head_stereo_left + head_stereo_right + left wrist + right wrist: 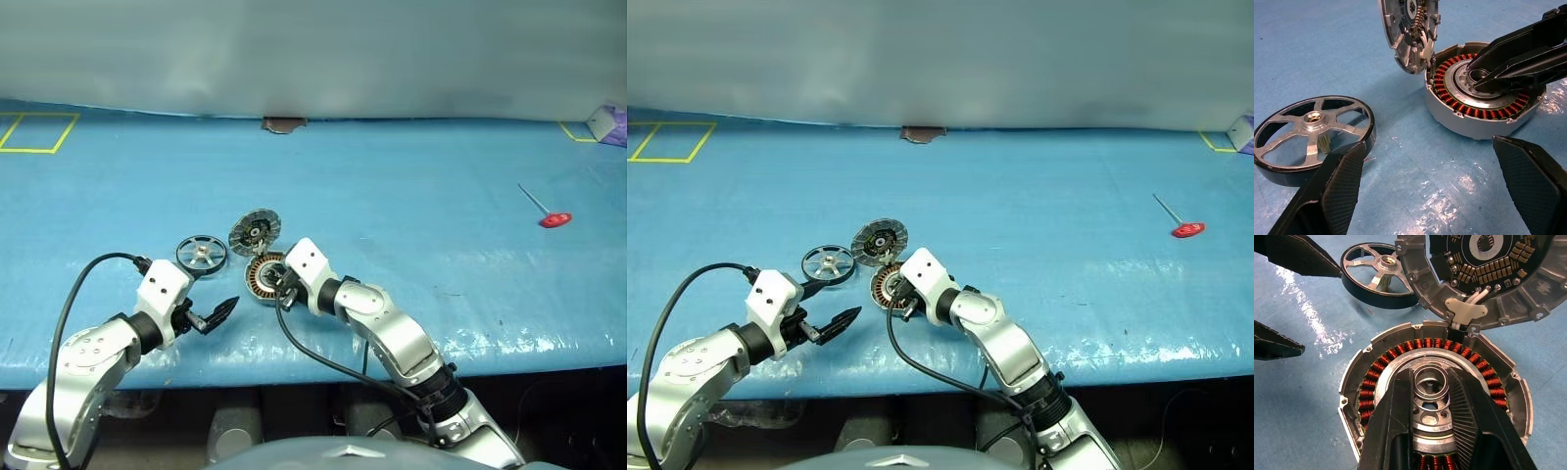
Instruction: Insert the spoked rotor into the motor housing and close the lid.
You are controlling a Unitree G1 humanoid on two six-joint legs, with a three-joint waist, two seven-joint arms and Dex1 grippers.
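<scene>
A round grey metal motor housing point(265, 277), open at the top, sits near the front edge of the table; inside it a ring of copper-red windings circles a polished silver centre with a raised collar. Its round grey lid point(255, 231) stands tilted up from the housing's far rim, joined there by a white clip and wires, its inner face dark with small components. Just left of the housing lies the spoked rotor point(201, 254), a dark metal ring with silver spokes and a shiny hub, flat on the table.

The table point(411, 196) is covered in wrinkled, glossy blue plastic sheeting, with yellow tape outlines at its far corners. A small tool with a red handle point(554, 219) lies far to the right. A pale wall stands behind.

The right gripper point(1431, 382) reaches into the housing, its ribbed black fingers narrowed around the silver centre collar. The left gripper point(1432, 176) hangs spread wide and empty near the rotor and housing, touching neither.
</scene>
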